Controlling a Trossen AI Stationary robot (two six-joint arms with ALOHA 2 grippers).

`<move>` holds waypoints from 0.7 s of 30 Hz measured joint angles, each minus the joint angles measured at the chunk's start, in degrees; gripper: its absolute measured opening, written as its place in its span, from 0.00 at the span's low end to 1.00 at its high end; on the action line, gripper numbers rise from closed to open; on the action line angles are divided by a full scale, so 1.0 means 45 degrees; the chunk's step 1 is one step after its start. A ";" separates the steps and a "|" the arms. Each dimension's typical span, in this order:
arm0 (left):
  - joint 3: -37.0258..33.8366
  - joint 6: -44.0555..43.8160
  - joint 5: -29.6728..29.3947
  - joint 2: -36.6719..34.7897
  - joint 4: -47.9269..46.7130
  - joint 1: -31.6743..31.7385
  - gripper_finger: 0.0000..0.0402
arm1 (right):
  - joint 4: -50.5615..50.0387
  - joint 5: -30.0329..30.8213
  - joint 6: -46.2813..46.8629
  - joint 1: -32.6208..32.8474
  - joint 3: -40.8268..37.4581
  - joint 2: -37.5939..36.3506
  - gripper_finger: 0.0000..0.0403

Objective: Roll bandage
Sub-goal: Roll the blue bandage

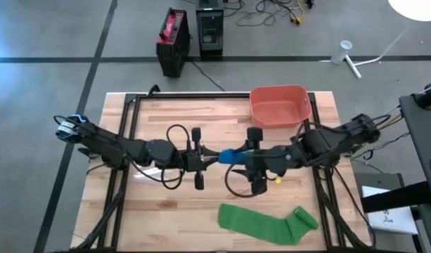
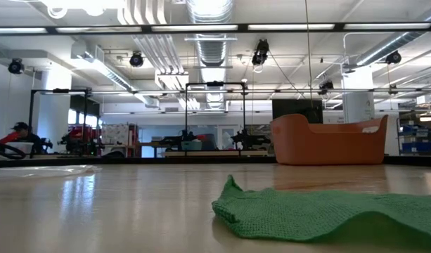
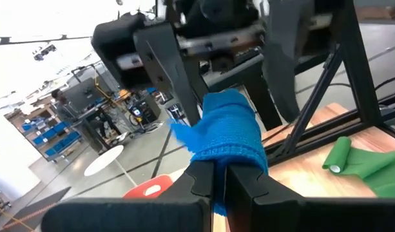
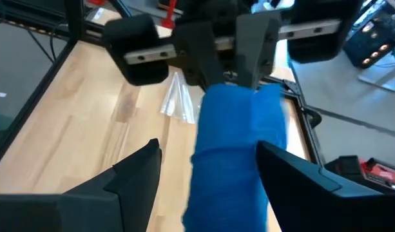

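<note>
A blue bandage (image 1: 229,155), partly rolled, hangs in the air over the middle of the table. My left gripper (image 1: 216,157) comes level from the left and is shut on it. My right gripper (image 4: 209,147) comes from the right, slanting down, and is open, with one finger on each side of the blue roll (image 4: 236,148). One right finger (image 4: 281,167) lies close against the roll; whether it touches I cannot tell. A green bandage (image 1: 268,222) lies flat near the front edge, its right end rolled (image 1: 304,218). My left gripper pinches the blue bandage's near end (image 3: 231,158) between its two shut fingers (image 3: 200,177). The fingers come level from the table's left. The bandage sticks out beyond them toward the right gripper, lifted clear of the table, with a loose edge (image 3: 181,135) hanging off to one side.
An orange bin (image 1: 278,105) stands at the far right of the table. A clear wrapper (image 1: 146,171) lies on the wood under the left arm. Black frame rails (image 1: 127,133) run along both sides. Bare wood lies between the arms and the green bandage (image 2: 327,214).
</note>
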 joint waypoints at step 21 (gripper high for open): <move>0.0005 -0.0237 -0.0060 0.0010 0.0203 -0.0073 0.02 | -0.0301 -0.0088 0.0633 -0.0586 0.0000 0.0368 0.27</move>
